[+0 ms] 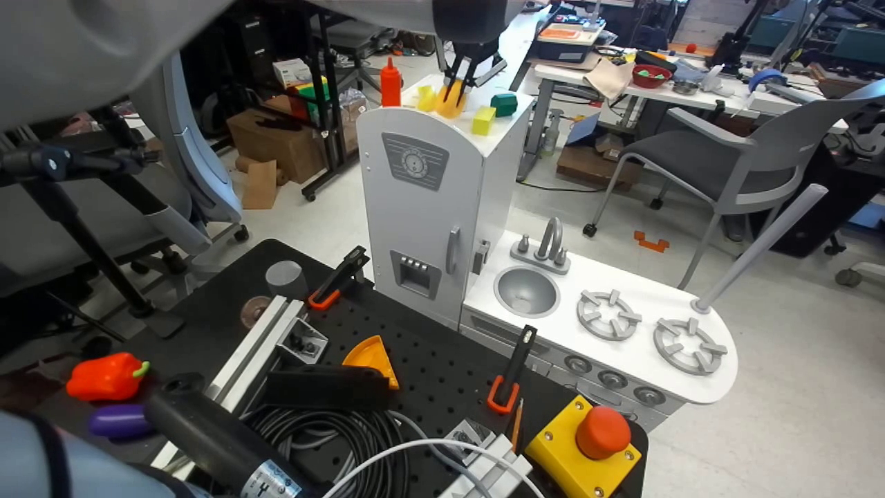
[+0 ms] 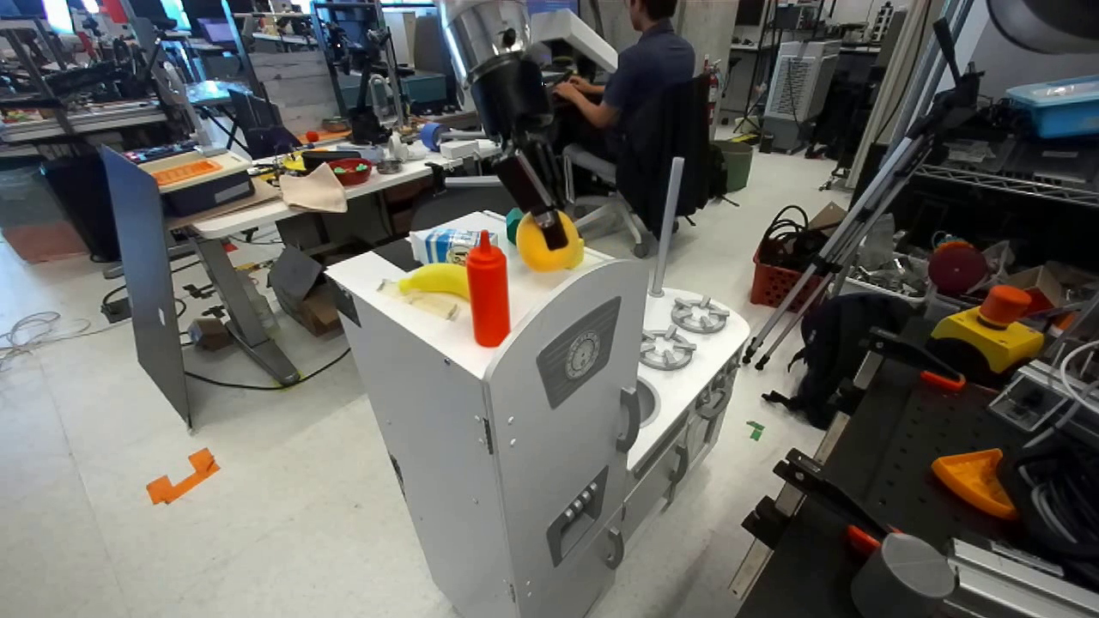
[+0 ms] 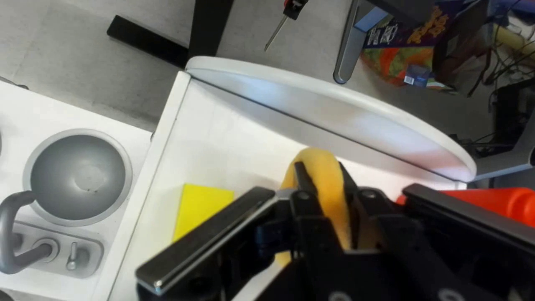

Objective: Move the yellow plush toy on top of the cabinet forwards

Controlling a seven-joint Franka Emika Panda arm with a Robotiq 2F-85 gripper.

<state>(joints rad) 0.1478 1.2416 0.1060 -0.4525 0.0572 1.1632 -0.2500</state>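
Clenched on the yellow plush toy [image 2: 531, 247], the claw [image 3: 321, 167] has it pinched just beneath itself, over the top of the cabinet [image 1: 429, 221]; I cannot tell whether it touches. Likely light, squashy and hard to break, the toy should want only a modest squeeze across its middle, clear of the yellow block [image 3: 200, 205] and red bottle [image 2: 489, 299] either side of the claw.

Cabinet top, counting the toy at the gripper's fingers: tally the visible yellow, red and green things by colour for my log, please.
Yellow: 3 (plush toy, block, banana)
Red: 1 (squeeze bottle)
Green: 1 (dark faceted object)
Total: 5
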